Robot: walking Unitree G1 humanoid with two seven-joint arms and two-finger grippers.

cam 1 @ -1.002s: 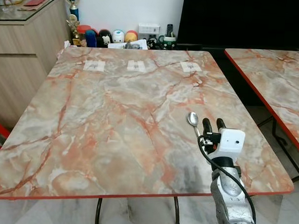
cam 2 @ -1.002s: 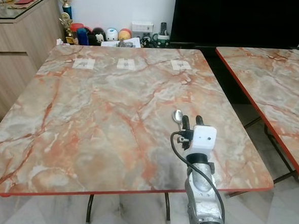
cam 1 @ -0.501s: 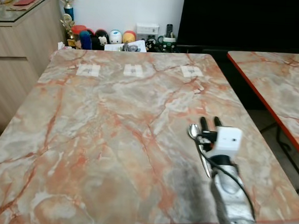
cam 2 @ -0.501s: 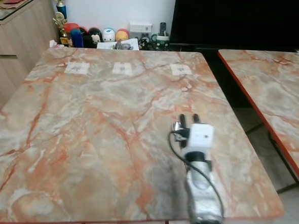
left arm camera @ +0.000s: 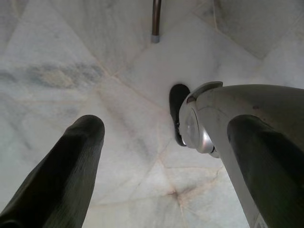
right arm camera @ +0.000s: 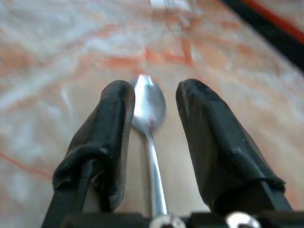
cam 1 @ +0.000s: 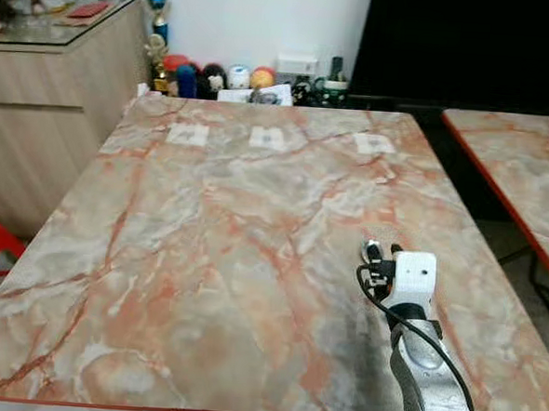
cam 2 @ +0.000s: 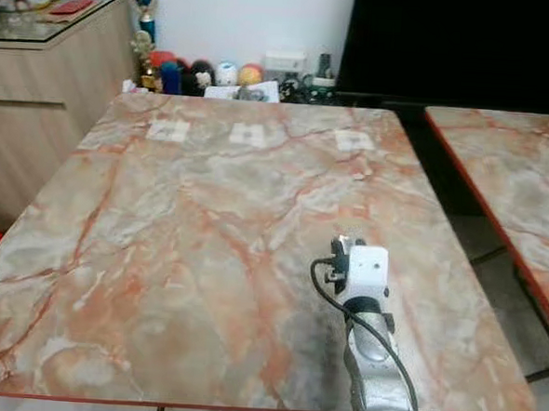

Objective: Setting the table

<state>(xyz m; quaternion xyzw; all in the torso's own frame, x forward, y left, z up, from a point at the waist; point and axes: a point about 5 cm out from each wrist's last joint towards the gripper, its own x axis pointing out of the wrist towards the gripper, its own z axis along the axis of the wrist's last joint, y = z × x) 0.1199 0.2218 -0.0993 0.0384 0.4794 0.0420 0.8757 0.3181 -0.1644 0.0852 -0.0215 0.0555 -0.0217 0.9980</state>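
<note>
Reaching out over the marble surface, the right gripper has a metal spoon lying on the table beneath its two black fingers. In the right wrist view the handle runs back toward the palm and the bowl sits out near the fingertips. There is a visible gap on each side of the handle, so the fingers look narrowly parted rather than pressed onto it; nothing clamps the handle yet. From the head views the spoon's bowl peeks out just ahead of the wrist camera housing, over the near right part of the surface, well short of the three paper squares near the far edge.

The left gripper hangs idle above the tiled floor, its fingers spread wide with nothing between them.

The main risk, as I judge it, is the closing: if the fingers come in unevenly or quickly, the thin handle could roll, and the spoon would turn crooked or skid on the smooth marble. Lying this near the right edge, a skid could carry it off onto the floor.
</note>
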